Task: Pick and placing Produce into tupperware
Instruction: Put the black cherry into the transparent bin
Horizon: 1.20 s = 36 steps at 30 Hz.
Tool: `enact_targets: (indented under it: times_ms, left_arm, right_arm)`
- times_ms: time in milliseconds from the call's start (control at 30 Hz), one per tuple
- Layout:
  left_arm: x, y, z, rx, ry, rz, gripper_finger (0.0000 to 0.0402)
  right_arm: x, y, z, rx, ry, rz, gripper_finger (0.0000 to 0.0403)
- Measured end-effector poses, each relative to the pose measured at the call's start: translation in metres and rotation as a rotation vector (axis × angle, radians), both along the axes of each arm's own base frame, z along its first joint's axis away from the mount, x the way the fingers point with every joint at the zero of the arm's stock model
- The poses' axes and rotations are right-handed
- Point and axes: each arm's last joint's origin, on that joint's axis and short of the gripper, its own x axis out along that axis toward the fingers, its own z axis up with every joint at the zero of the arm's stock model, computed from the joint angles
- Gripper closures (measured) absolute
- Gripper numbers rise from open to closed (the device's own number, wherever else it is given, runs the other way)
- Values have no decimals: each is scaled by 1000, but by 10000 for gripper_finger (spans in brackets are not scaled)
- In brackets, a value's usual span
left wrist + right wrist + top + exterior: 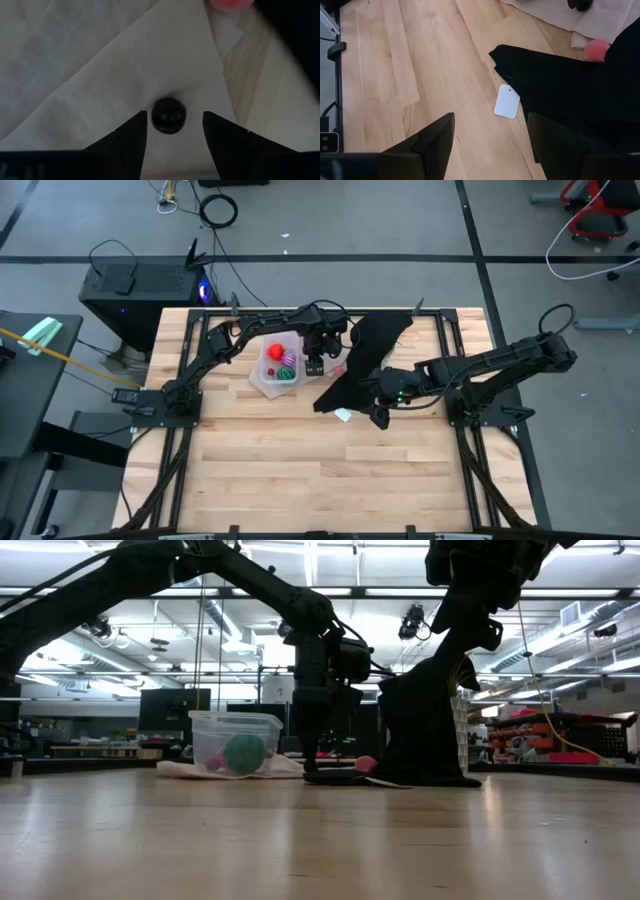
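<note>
The clear tupperware (pixel 279 366) stands on a white cloth (pixel 262 383) and holds a red piece (pixel 275 352), a green striped one (pixel 288 373) and a magenta one (pixel 271 372). It also shows in the low view (pixel 235 740). My left gripper (pixel 313 366) points down just right of it, open, with its fingers on either side of a tiny dark round piece (pixel 169 115) lying on the white cloth (pixel 100 75); gaps show on both sides. A pink-red piece (pixel 366 763) lies by the black cloth's edge. My right gripper (pixel 380 416) is open and empty over the table.
A black cloth (pixel 365 360) lies across the far middle of the table and stands up high in the low view (pixel 425 720). A small white tag (pixel 507 101) lies on the wood by its near corner. Bare wood fills the table's near half (pixel 320 480).
</note>
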Motion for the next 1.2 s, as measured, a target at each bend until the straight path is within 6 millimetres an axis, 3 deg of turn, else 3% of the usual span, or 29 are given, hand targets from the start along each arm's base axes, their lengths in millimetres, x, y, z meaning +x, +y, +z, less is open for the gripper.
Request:
enact_targets:
  times_ms: [1200]
  left_arm:
    - [1, 0, 1, -7, -10, -10, 290]
  right_arm:
    - [0, 0, 0, 5, 0, -6, 144]
